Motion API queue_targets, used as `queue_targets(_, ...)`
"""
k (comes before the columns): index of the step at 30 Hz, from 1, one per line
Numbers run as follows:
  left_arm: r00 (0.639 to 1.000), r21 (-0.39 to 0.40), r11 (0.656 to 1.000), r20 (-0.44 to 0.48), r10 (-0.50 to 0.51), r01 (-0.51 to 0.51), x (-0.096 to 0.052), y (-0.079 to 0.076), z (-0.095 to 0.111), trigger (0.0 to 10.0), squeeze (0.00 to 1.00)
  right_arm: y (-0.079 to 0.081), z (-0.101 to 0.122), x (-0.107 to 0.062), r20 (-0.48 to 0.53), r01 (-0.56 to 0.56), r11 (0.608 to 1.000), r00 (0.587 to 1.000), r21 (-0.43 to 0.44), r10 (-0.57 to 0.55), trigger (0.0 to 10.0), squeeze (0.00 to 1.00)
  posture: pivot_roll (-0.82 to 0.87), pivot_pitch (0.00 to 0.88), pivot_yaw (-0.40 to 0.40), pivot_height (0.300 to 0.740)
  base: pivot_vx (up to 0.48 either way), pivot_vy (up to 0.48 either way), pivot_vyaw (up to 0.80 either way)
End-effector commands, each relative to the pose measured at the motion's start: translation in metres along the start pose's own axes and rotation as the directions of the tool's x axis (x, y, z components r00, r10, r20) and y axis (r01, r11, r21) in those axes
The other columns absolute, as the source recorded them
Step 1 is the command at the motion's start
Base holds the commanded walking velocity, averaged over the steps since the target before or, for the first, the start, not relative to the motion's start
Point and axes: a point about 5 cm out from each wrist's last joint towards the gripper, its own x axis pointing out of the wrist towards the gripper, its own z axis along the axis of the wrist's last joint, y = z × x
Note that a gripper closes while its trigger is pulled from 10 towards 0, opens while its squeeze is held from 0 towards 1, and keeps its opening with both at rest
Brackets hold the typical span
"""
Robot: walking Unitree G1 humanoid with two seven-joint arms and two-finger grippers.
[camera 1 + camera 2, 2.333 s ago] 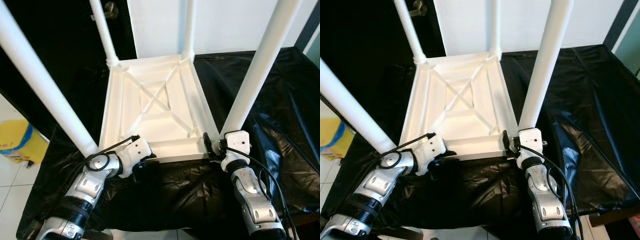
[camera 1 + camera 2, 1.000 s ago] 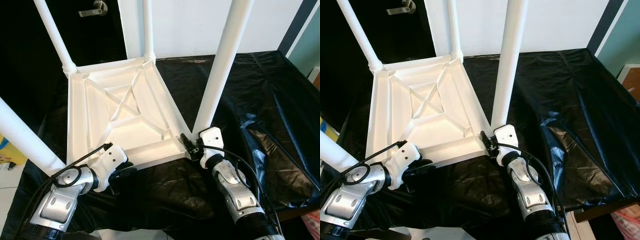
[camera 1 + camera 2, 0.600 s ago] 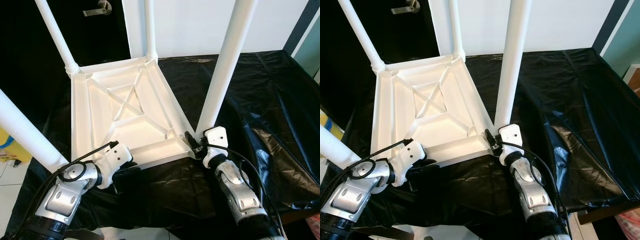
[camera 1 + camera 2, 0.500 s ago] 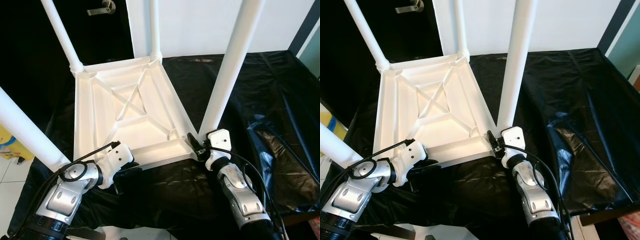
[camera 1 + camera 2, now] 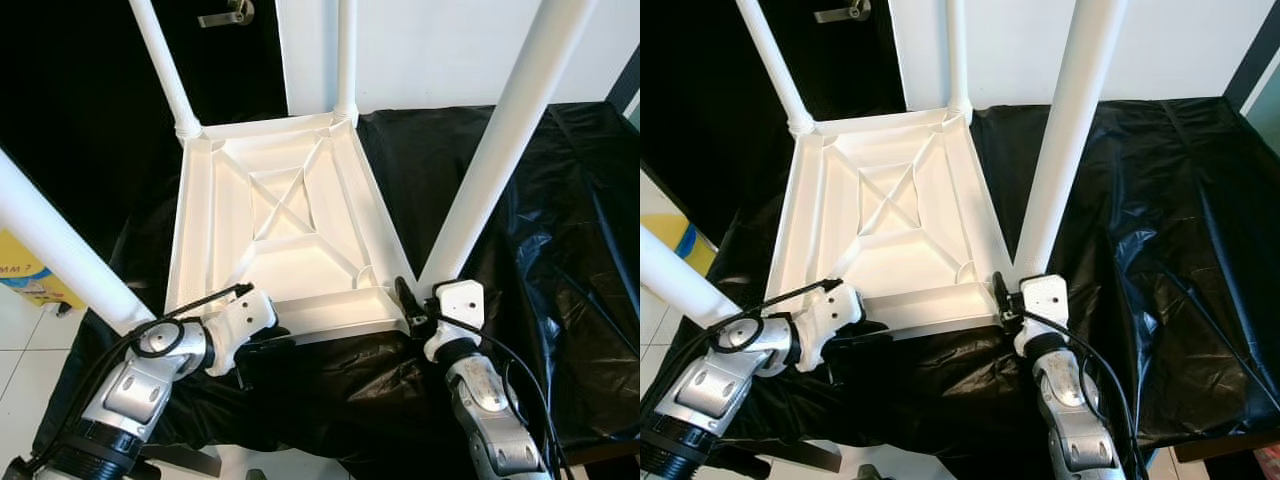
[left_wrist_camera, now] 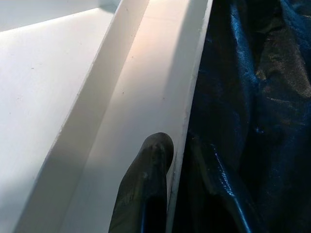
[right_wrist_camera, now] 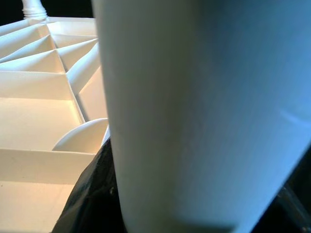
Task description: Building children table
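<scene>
All four legs look fitted on the table (image 5: 290,235), lying upside down on the black sheet (image 5: 560,230), so I judge only turning it upright remains; my left gripper (image 6: 177,155) pinches its near rim, my right gripper (image 5: 408,305) clasps the near-right leg (image 5: 490,170).

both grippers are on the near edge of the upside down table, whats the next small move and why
Probably lift that near edge a little with both grippers together. The table lies upside down on the black sheet, all four legs fitted; the left gripper straddles the rim, the right gripper is at the near-right leg.
</scene>
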Motion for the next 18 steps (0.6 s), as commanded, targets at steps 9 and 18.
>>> queue_targets(9,0.961,-0.038,0.962,-0.061,0.269,-0.272,-0.020,0.044,-0.011,10.0,0.00,-0.027,-0.004,-0.020,-0.042,0.135,0.990,0.990,-0.043,-0.137,0.0,0.00,-0.17,0.086,0.033,0.740,0.000,0.000,0.00)
queue_targets(18,0.915,-0.032,0.916,-0.068,0.397,-0.400,-0.026,0.064,-0.010,10.0,0.00,-0.023,-0.005,-0.021,-0.051,0.132,0.990,0.990,-0.044,-0.134,0.0,0.00,-0.16,0.083,0.039,0.740,0.000,0.000,0.00)
